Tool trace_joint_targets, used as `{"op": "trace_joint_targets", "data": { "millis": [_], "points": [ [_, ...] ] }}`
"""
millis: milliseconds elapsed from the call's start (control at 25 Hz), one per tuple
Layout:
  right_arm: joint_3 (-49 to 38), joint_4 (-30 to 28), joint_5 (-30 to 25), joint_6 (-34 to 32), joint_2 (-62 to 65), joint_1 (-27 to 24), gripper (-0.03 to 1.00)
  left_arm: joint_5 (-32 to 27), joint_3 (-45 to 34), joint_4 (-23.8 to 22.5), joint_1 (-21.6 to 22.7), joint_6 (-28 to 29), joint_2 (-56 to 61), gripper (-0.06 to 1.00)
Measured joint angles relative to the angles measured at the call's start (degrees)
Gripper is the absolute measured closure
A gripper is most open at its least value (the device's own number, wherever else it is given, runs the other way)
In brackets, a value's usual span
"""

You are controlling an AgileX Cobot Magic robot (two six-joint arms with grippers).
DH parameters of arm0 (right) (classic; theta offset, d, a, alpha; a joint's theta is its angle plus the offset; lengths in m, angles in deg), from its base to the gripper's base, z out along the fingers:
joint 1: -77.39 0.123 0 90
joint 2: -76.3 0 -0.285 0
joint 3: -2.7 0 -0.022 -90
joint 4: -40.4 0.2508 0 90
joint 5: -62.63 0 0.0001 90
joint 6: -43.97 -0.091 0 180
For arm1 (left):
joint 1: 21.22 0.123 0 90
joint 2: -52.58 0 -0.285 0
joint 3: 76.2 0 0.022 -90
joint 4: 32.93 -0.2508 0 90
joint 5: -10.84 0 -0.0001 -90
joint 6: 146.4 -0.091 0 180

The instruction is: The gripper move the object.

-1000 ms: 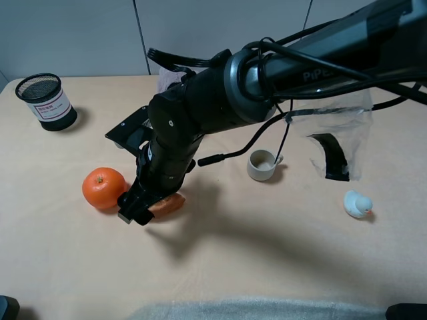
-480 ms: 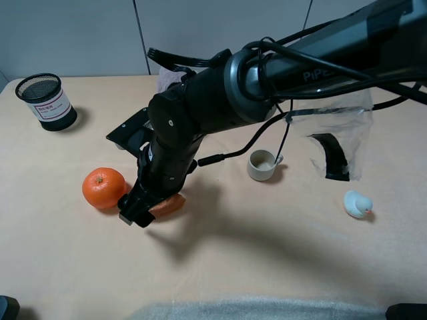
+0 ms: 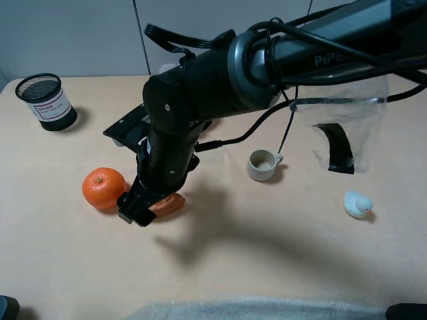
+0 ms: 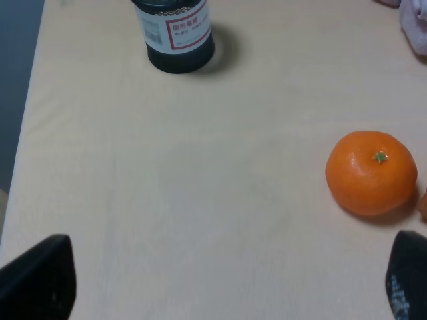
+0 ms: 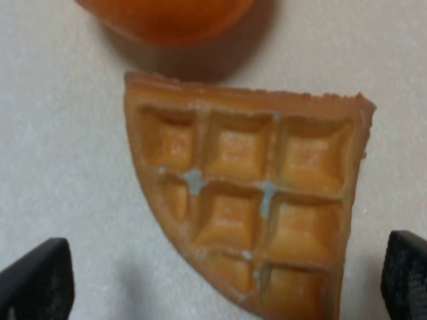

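Note:
The object, an orange-brown waffle wedge (image 5: 247, 200) with a square grid, lies flat on the table next to the round orange (image 5: 167, 17). My right gripper (image 5: 220, 280) hangs straight above it, open. Its dark fingertips (image 5: 37, 277) stand wide on either side and do not touch it. From above, the bulky black arm covers most of the waffle (image 3: 170, 204), and the right gripper (image 3: 140, 211) sits low beside the orange (image 3: 103, 187). My left gripper (image 4: 220, 280) is open over bare table, with the orange (image 4: 371, 173) further off.
A black mesh cup (image 3: 47, 101) with a label stands at the back left. To the right are a small beige cup (image 3: 262, 165), a light blue duck toy (image 3: 357, 204) and a clear plastic bag (image 3: 340, 133). A black flat piece (image 3: 127, 127) lies behind the arm.
The right arm's upper links have lifted and swung back a little, and the plastic bag has shifted right. The gripper end stays over the waffle, which has not moved.

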Motion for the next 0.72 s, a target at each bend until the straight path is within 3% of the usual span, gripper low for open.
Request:
{"op": "trace_joint_targets", "data": {
  "millis": [160, 360, 720],
  "points": [
    [2.4, 0.0, -2.9, 0.0, 0.0, 0.0, 0.28, 0.0, 0.0, 0.0, 0.0, 0.0, 0.0, 0.03],
    [7.4, -0.5, -10.4, 0.0, 0.7, 0.0, 0.28, 0.0, 0.0, 0.0, 0.0, 0.0, 0.0, 0.03],
    [8.9, -1.3, -18.2, 0.0, 6.5, -0.7, 0.28, 0.0, 0.0, 0.0, 0.0, 0.1, 0.0, 0.03]
  ]
}}
